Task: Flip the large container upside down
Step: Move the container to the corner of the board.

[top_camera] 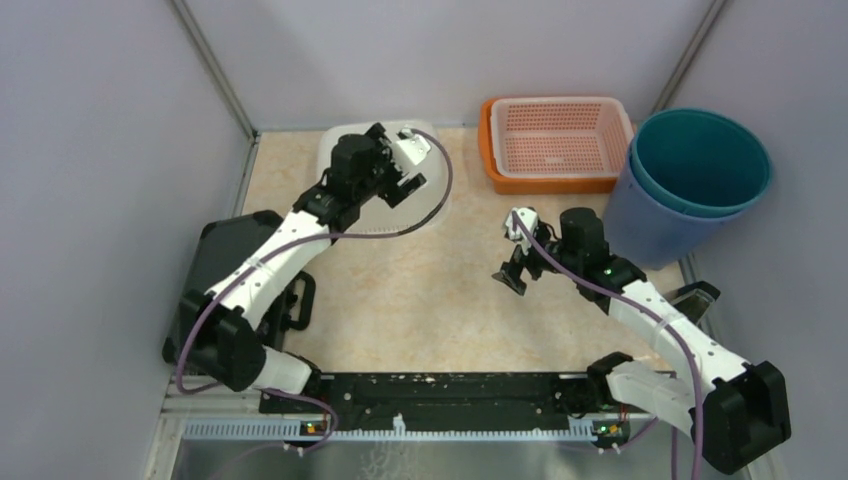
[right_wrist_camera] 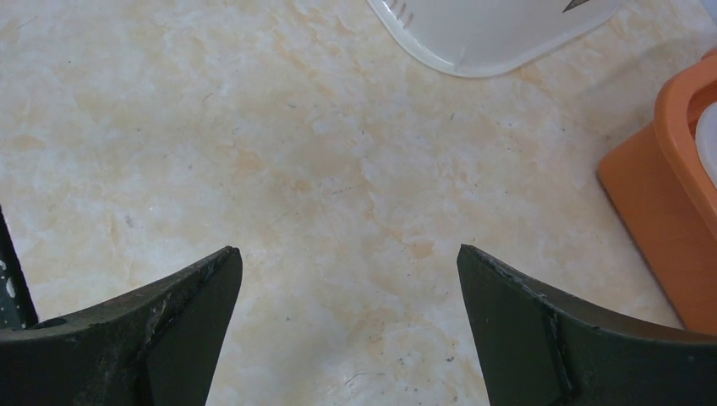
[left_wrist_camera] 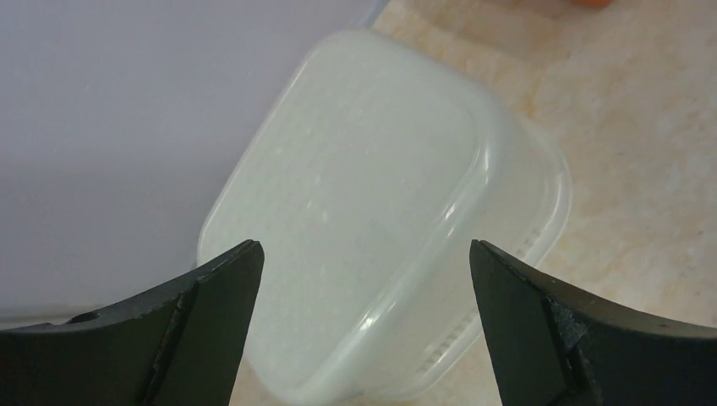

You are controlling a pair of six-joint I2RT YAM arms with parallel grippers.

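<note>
The large container is a milky white, rounded-rectangular tub at the back left of the table, by the wall. In the left wrist view its flat base faces the camera and its flanged rim lies lower, toward the tabletop. My left gripper hovers open just above it, with nothing between the fingers. From above, the left gripper and arm cover most of the container. My right gripper is open over bare tabletop at centre right, well apart from the container's corner.
An orange basket with a pink mesh basket inside stands at the back centre-right; its orange wall is behind the right gripper. A teal bucket nested in a blue one stands far right. A black box lies at the left edge.
</note>
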